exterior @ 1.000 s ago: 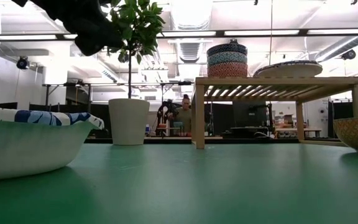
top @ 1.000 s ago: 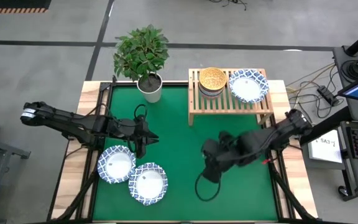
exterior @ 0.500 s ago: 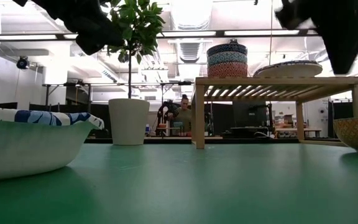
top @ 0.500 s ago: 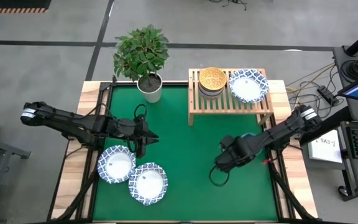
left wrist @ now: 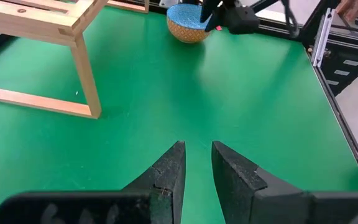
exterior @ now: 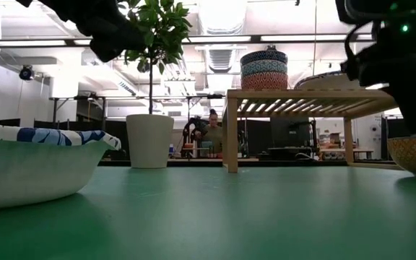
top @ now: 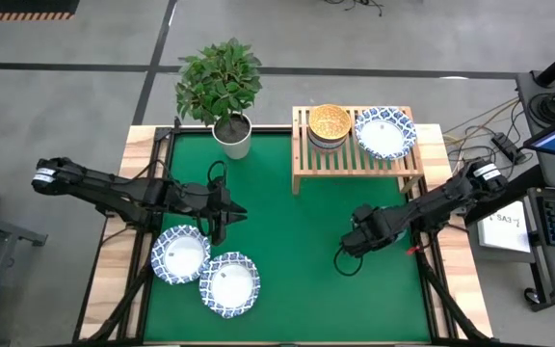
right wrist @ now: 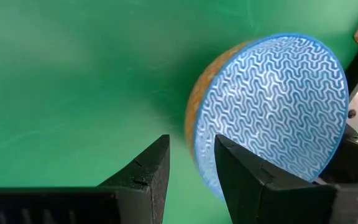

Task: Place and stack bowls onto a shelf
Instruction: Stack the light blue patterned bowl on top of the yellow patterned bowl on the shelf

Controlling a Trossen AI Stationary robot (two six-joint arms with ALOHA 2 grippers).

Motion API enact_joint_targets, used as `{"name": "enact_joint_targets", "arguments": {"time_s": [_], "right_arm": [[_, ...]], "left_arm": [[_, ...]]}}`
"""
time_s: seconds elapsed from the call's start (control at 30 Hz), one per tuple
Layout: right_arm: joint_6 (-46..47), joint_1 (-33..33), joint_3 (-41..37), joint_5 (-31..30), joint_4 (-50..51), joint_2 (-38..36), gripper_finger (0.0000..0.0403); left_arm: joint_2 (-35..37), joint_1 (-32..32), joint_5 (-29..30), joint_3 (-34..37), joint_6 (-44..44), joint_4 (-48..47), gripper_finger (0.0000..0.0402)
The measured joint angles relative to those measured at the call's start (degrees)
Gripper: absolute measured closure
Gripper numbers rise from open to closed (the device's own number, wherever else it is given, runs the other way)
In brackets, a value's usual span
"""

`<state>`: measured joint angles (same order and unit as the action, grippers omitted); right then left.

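Two wide white bowls with blue rims [top: 181, 253] [top: 229, 282] sit on the green mat near the left front. My left gripper [top: 222, 220] hovers just beyond them, slightly open, over bare mat [left wrist: 197, 158]. The wooden shelf [top: 355, 159] carries a stack of small bowls [top: 329, 125] [exterior: 263, 70] and a third wide white bowl [top: 384, 132]. A bowl with a light blue inside and a yellow-orange outside [right wrist: 266, 112] [exterior: 414, 153] [left wrist: 188, 22] rests on the mat near the right edge. My right gripper [right wrist: 191, 162] [top: 362, 234] is open, straddling its rim. My right gripper comes down slanting from the table's right side onto the light blue bowl's rim [right wrist: 196, 146]. One finger [right wrist: 241, 174] is over the patterned inside and the other [right wrist: 145, 174] outside. I cannot tell whether either finger touches it. The bowl stands on the mat.
A white pot with a leafy plant [top: 231, 135] [exterior: 149, 139] stands at the far edge, left of the shelf. A black cable [top: 340, 260] hangs in a loop from the right gripper. A person [exterior: 214, 133] is in the room behind. Open mat lies between the arms.
My right gripper has travelled from mid-table toward the right and far edges, coming down over the light blue bowl. The left arm and all bowls have stayed put.
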<state>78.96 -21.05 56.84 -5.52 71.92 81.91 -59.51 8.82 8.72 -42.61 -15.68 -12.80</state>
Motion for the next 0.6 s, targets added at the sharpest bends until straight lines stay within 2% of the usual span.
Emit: {"name": "enact_joint_targets", "arguments": {"time_s": [0.43, 0.6], "right_arm": [[-0.1, 0.1, -7.4, -1.8, -6.9, 0.5, 0.029], [-0.9, 0.1, -7.4, -2.0, -7.8, 0.5, 0.0328]], "left_arm": [[0.0, 0.0, 1.4, 0.0, 0.0, 0.4, 0.0341], [0.0, 0.0, 1.4, 0.0, 0.0, 0.4, 0.0341]]}}
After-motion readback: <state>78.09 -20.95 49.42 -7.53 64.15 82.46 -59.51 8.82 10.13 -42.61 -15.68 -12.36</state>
